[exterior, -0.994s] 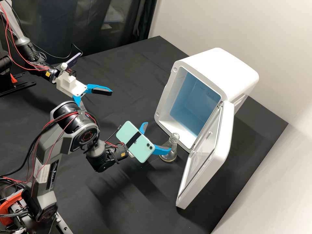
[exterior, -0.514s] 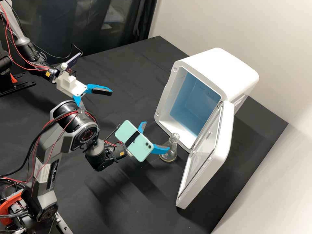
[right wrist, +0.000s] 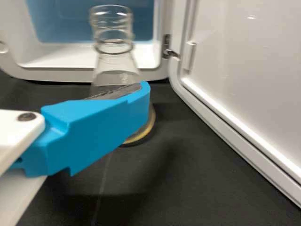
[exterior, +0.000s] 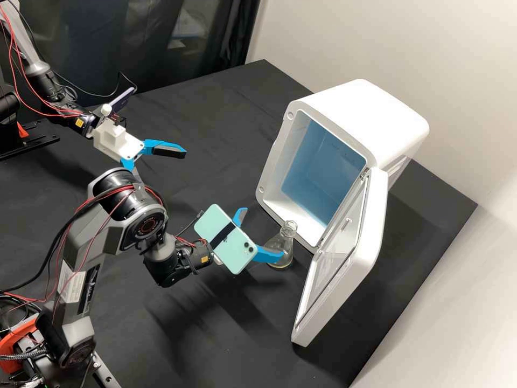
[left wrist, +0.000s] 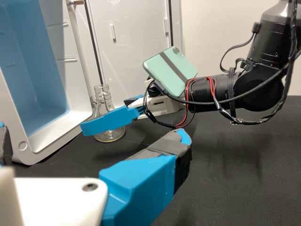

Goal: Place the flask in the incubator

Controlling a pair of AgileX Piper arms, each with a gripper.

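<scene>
Glass flask (right wrist: 113,52) upright, close beside one of the right fingers (right wrist: 94,127)

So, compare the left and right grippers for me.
The right gripper sits low by the flask, one finger alongside its body; the left gripper hangs well back from it, over bare bench. The right gripper is near the incubator opening; the left gripper is farther off. Both are open, holding nothing.
</scene>
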